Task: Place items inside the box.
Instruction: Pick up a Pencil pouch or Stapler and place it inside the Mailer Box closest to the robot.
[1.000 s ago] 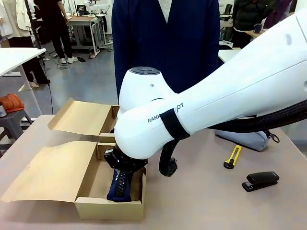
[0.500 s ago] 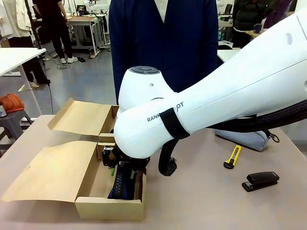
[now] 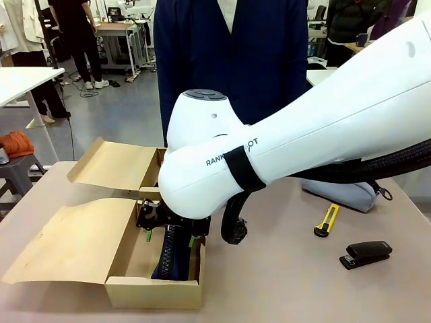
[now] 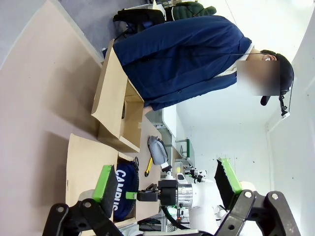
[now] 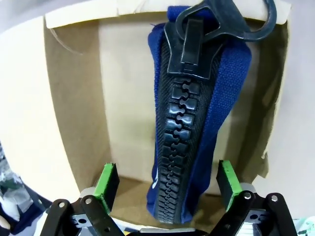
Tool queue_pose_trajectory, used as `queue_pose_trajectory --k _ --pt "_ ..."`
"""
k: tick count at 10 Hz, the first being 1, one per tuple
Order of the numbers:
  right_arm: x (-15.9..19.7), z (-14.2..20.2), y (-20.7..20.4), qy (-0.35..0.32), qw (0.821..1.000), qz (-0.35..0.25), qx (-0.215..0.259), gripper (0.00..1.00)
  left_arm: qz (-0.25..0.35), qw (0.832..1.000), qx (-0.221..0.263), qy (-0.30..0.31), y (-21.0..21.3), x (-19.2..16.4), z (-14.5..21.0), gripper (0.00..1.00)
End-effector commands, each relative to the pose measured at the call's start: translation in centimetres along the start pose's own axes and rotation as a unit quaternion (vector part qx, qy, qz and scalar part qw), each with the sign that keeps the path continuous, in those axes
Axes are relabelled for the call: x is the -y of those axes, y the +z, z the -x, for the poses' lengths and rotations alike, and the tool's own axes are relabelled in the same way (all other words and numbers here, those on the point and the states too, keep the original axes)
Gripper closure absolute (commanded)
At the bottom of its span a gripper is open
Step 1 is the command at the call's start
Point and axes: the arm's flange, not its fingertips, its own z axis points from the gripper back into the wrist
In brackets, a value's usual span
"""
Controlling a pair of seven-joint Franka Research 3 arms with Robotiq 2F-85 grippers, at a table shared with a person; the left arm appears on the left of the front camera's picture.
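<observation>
While the pencil case (image 5: 179, 128) lies in the box (image 3: 153, 294), right gripper (image 5: 167, 173) hangs over it spread wide; left gripper (image 4: 166, 174) gapes too.

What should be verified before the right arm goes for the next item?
1. Right pincer open: ok, its pads stand on either side of the navy pencil case.
2. Pencil case inside the cardboard box: ok. Lying flat: cannot tell.
3. Box flaps folded back, opening free: ok.
4. All items boxed: not ok. The yellow utility knife, black stapler and grey pouch lie on the table.
5. Left pincer open and empty: ok.
</observation>
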Motion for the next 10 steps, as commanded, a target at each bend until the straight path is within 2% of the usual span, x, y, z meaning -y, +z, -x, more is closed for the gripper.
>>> queue_pose_trajectory --k 1,2,4,5,6,7,8,9,10 --pt "0.7 0.4 1.2 0.022 0.999 -0.023 -0.004 0.00 0.010 1.000 0.003 -0.008 -0.1 0.1 0.1 0.00" --pt "1.6 1.2 3.3 0.057 0.996 -0.071 -0.014 0.00 0.010 1.000 0.003 -0.008 -0.1 0.1 0.1 0.00" --pt "3.1 5.1 8.2 0.062 0.997 -0.034 0.005 0.00 0.010 1.000 0.003 -0.008 -0.1 0.1 0.1 0.00" --pt "5.3 7.8 11.9 0.043 0.998 -0.040 0.024 0.00 0.010 1.000 0.003 -0.008 -0.1 0.1 0.1 0.00" --pt "7.6 9.8 14.3 -0.018 0.995 -0.041 0.092 0.00 0.010 1.000 0.003 -0.008 -0.1 0.1 0.1 0.00" --pt "1.4 4.3 8.1 0.048 0.998 -0.042 0.010 0.00 0.010 1.000 0.003 -0.008 -0.1 0.1 0.1 0.00" --pt "1.4 4.3 8.1 0.048 0.998 -0.042 0.010 0.00 0.010 1.000 0.003 -0.008 -0.1 0.1 0.1 0.00" --pt "3.5 6.9 10.8 0.027 0.998 -0.040 0.037 0.00 0.010 1.000 0.003 -0.008 -0.1 0.1 0.1 0.00" --pt "3.5 6.9 10.8 0.027 0.998 -0.040 0.037 0.00 0.010 1.000 0.003 -0.008 -0.1 0.1 0.1 0.00"
